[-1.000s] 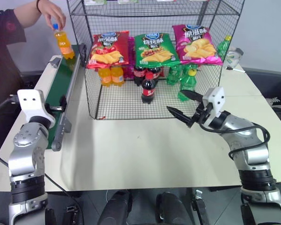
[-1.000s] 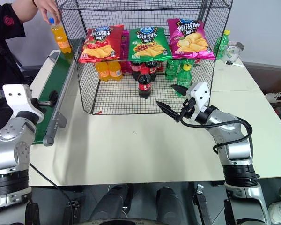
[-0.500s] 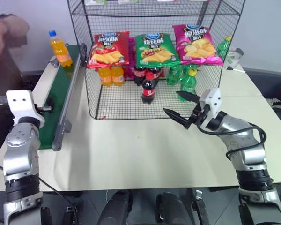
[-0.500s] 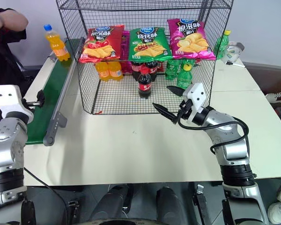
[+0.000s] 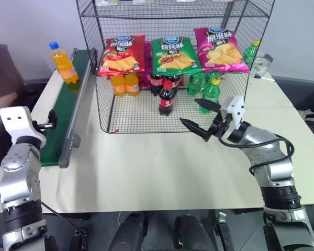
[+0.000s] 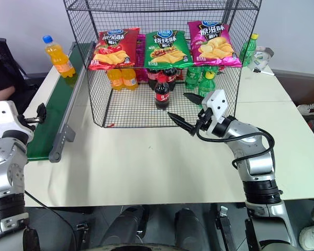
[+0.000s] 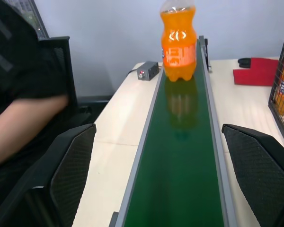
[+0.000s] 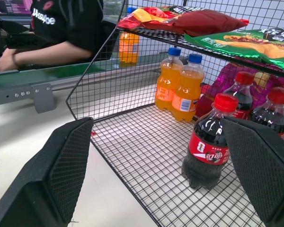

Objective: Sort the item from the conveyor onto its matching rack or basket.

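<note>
Left wrist view cuts off the orange bottle [image 7: 179,40] at its neck, so its cap is out of sight there, and a person's arm [image 7: 23,125] beside the belt [image 7: 180,165] is blurred. That bottle stands upright at the far end of the belt, beside the wire rack [image 5: 172,63]. The left gripper [image 7: 168,189] has its fingers wide apart over the near end of the belt, holding nothing, and the right gripper [image 5: 203,118] hangs spread and empty at the rack's open front, near a cola bottle [image 8: 209,147].
</note>
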`<move>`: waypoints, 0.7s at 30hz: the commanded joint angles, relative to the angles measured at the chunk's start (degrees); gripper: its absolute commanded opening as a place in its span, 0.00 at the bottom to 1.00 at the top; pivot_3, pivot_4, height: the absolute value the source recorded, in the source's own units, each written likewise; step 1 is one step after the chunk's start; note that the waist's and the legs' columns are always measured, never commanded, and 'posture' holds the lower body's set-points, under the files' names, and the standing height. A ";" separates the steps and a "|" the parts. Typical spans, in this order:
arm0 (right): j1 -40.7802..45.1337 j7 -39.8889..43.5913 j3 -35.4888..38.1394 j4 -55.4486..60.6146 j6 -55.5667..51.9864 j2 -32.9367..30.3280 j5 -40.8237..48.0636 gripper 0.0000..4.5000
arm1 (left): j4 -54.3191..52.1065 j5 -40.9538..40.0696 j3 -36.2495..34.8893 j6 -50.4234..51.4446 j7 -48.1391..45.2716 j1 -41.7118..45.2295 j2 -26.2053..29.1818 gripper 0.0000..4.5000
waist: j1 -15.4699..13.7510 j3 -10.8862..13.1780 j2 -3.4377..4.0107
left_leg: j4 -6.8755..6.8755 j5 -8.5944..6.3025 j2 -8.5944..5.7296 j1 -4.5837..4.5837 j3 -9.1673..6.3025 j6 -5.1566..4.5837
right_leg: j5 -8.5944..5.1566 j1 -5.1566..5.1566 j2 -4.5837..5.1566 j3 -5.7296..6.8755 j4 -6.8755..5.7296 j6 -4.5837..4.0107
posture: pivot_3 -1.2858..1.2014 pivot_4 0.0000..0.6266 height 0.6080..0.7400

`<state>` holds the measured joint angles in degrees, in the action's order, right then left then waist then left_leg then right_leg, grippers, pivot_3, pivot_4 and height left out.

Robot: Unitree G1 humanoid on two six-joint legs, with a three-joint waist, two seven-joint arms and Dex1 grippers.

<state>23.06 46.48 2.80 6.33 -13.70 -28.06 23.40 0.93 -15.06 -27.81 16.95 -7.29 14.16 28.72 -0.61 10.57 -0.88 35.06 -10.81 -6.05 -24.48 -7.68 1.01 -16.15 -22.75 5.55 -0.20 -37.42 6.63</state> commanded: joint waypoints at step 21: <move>-0.40 2.30 -0.52 4.52 -2.54 -0.16 3.01 1.00 | 4.28 3.24 0.95 -12.76 -0.38 -0.77 -1.10 0.99 | 0.01 0.00 0.00 | -0.01 0.00 0.00 0.00 0.00 0.00 | 0.00 0.00 0.00 0.00 0.00 0.00 | 0.52 0.24 1.00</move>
<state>22.67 47.97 2.21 7.57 -15.92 -28.04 24.34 5.76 -11.88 -25.64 6.51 -8.00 13.52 27.42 -0.60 10.57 -0.88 35.06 -10.81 -6.05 -24.48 -7.68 1.01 -16.15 -22.75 5.55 -0.20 -37.41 6.63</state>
